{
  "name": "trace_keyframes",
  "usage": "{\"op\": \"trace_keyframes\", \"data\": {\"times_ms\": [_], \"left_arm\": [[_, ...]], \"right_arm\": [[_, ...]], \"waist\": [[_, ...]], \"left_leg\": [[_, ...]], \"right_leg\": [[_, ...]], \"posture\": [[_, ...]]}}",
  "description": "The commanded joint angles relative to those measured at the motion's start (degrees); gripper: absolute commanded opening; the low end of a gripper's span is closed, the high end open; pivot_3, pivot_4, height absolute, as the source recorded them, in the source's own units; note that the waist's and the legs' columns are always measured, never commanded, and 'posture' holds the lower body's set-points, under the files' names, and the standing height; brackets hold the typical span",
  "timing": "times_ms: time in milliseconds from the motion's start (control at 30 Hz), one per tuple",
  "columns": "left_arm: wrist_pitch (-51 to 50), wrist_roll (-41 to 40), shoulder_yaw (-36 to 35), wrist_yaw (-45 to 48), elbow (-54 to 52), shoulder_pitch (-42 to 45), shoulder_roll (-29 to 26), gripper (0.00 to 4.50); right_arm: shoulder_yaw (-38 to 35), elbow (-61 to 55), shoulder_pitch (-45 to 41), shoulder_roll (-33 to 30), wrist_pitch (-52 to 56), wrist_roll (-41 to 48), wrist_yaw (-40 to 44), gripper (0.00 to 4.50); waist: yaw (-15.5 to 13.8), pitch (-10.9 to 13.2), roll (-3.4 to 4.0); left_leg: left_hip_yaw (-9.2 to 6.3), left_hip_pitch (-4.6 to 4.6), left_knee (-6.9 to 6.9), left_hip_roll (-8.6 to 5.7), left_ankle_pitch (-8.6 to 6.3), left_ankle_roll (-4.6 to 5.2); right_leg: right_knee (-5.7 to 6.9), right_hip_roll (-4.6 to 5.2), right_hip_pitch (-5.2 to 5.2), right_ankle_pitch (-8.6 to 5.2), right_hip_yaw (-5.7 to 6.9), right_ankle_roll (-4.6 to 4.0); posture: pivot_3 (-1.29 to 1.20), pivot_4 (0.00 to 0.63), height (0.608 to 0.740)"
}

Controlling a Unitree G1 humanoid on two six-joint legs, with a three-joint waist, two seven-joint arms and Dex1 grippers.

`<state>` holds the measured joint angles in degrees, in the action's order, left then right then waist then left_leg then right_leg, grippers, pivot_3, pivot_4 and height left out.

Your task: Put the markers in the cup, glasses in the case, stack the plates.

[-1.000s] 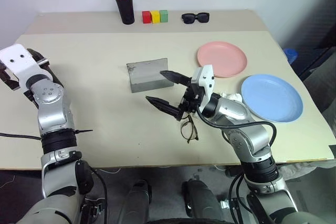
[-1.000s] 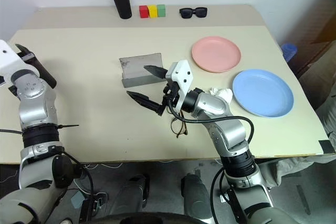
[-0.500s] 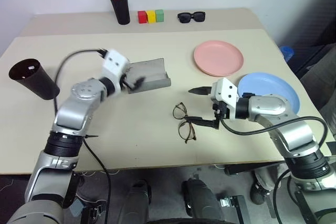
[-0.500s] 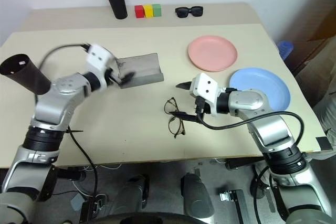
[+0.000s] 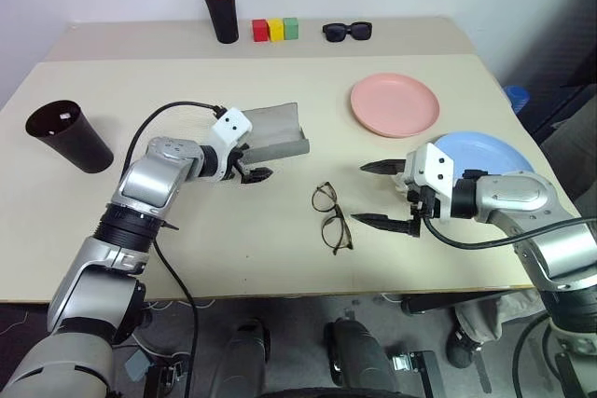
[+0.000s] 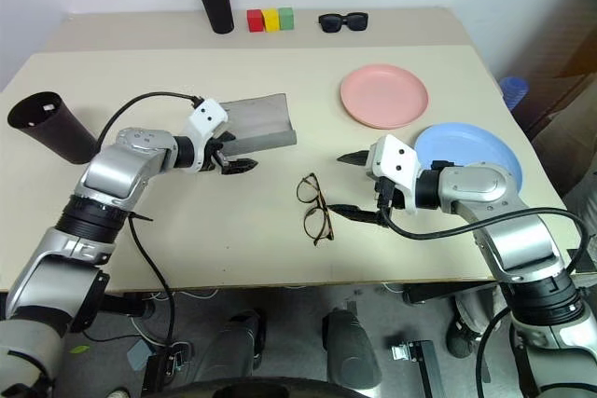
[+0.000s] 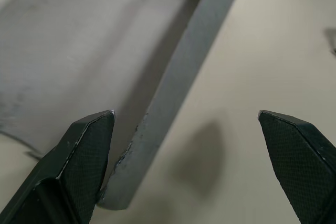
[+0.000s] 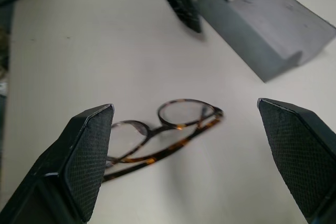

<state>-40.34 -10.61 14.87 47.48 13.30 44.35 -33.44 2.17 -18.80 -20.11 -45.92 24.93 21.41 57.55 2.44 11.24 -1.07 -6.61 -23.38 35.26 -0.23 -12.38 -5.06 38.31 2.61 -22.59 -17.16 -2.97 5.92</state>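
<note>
Counter point(image 5: 187, 267): since a second ago the layout on it has not altered. The grey case point(image 5: 270, 132), which had the right claw close beside it, still lies open, its trough exposed. The glasses point(image 5: 329, 218) lie folded on the bare surface, apart from the case and held by nothing.

Plates: the pink plate point(image 5: 395, 104) and the blue plate point(image 5: 485, 151) sit side by side, unstacked. The cup point(image 5: 70, 135) stands near the left edge; dark shapes show inside, too small to identify.

Judgement: the case appears ready to receive the glasses, so that step looks set up but not done; the stacking remains outstanding.

Left arm: it has swung in from the left edge to the case. The left claw point(image 7: 186, 169) is spread wide, one finger at the case's front lip, gripping nothing.

Right arm: it has drawn back toward the blue plate. The right claw point(image 5: 390, 196) points low and leftward at the glasses, fingers fully apart and empty, the glasses lying just beyond its fingertips point(image 8: 86, 156).
</note>
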Motion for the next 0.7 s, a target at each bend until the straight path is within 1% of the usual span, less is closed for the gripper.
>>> {"op": "trace_keyframes", "data": {"times_ms": [33, 200, 233, 300, 333, 367, 433, 467, 533, 600, 633, 700], "left_arm": [[0.3, 0.3, -1.0, 1.6, -1.1, 0.9, -0.5, 3.16], [0.4, 0.0, -1.9, 3.5, -3.2, -0.8, -2.3, 0.51], [0.9, -0.4, -2.3, 4.1, -4.0, -1.4, -2.7, 0.06], [1.5, -2.2, -4.3, 6.3, -7.9, -3.4, -4.4, 0.06], [3.1, -3.1, -5.0, 8.8, -10.8, -5.2, -6.3, 0.06], [4.9, -4.1, -5.3, 12.4, -14.5, -7.7, -9.1, 0.06], [6.9, -5.3, -5.5, 16.3, -18.7, -10.6, -12.4, 0.06], [7.0, -6.5, -6.0, 19.6, -21.8, -13.0, -15.8, 0.06], [6.4, -8.2, -6.9, 23.5, -25.9, -16.3, -20.4, 0.06], [6.7, -9.0, -7.4, 25.0, -28.1, -18.2, -22.7, 0.06], [8.5, -8.3, -7.2, 25.4, -28.7, -19.1, -23.5, 0.06], [11.2, -7.0, -7.0, 25.4, -28.9, -20.2, -23.9, 0.06]], "right_arm": [[-3.6, -0.3, -0.3, 0.7, -0.4, 1.1, -1.9, 4.5], [-4.2, 0.5, 0.1, 1.1, -0.9, 1.4, -2.4, 4.5], [-4.2, 0.7, 0.0, 1.2, -1.0, 1.3, -2.4, 4.5], [-4.4, 1.0, -0.1, 1.6, -1.2, 1.5, -2.6, 4.5], [-4.5, 1.2, -0.3, 1.7, -1.2, 1.6, -2.5, 4.5], [-4.5, 1.4, -0.4, 1.9, -1.2, 1.8, -2.5, 4.5], [-4.7, 1.5, -0.5, 2.0, -1.2, 1.8, -2.3, 4.5], [-4.4, 1.7, -0.7, 2.1, -1.3, 1.9, -2.0, 4.5], [-4.0, 2.1, -1.1, 2.3, -1.4, 1.9, -1.5, 4.5], [-3.5, 2.4, -1.4, 2.6, -1.4, 1.9, -1.1, 4.5], [-3.1, 2.6, -1.6, 2.9, -1.3, 2.0, -1.0, 4.5], [-2.6, 2.7, -2.0, 3.4, -0.9, 2.1, -0.8, 4.5]], "waist": [[0.0, 0.0, 0.0], [0.1, 0.0, 0.0], [0.1, 0.0, 0.0], [0.1, 0.0, 0.0], [0.2, 0.0, 0.01], [0.3, 0.0, 0.0], [0.2, 0.0, 0.04], [0.1, 0.0, 0.05], [0.1, 0.0, 0.04], [-0.1, 0.0, 0.04], [-0.3, 0.0, 0.04], [-0.3, 0.0, 0.04]], "left_leg": [[0.0, 0.0, 0.0, 0.0, 0.0, 0.0], [0.0, 0.0, 0.0, 0.0, 0.0, 0.0], [0.0, 0.0, 0.0, 0.0, 0.0, 0.0], [0.0, 0.0, 0.0, 0.01, 0.0, 0.0], [0.0, 0.0, -0.01, 0.02, 0.0, 0.0], [0.01, 0.0, -0.03, 0.02, 0.0, 0.0], [0.04, 0.0, -0.06, 0.05, 0.0, 0.0], [0.04, -0.01, -0.07, 0.05, 0.0, 0.0], [0.03, -0.02, -0.05, 0.05, 0.0, 0.0], [0.05, -0.01, -0.05, 0.05, 0.0, 0.01], [0.04, 0.0, -0.04, 0.05, -0.01, 0.01], [0.04, 0.0, -0.01, 0.04, -0.01, 0.02]], "right_leg": [[0.0, 0.0, 0.0, 0.0, 0.0, 0.0], [0.0, 0.0, 0.0, 0.0, 0.0, 0.0], [0.0, 0.0, 0.0, 0.0, 0.0, 0.0], [0.0, -0.01, -0.01, 0.0, 0.0, 0.0], [0.0, -0.01, -0.01, 0.0, -0.01, 0.0], [0.01, -0.01, -0.03, 0.0, -0.01, 0.0], [0.0, -0.01, -0.06, 0.0, -0.04, -0.01], [0.0, -0.01, -0.07, 0.0, -0.03, -0.01], [-0.01, -0.01, -0.06, 0.0, -0.03, -0.02], [-0.03, 0.0, -0.03, -0.01, -0.03, -0.02], [-0.03, 0.0, -0.01, -0.01, -0.02, -0.03], [-0.06, 0.0, 0.04, -0.01, -0.02, -0.03]], "posture": [[0.0, 0.15, 0.74], [0.0, 0.15, 0.74], [0.0, 0.15, 0.74], [0.0, 0.15, 0.74], [0.0, 0.15, 0.74], [0.0, 0.15, 0.74], [0.0, 0.15, 0.74], [0.0, 0.15, 0.74], [0.0, 0.15, 0.74], [0.0, 0.15, 0.74], [0.0, 0.15, 0.74], [0.0, 0.15, 0.74]]}}
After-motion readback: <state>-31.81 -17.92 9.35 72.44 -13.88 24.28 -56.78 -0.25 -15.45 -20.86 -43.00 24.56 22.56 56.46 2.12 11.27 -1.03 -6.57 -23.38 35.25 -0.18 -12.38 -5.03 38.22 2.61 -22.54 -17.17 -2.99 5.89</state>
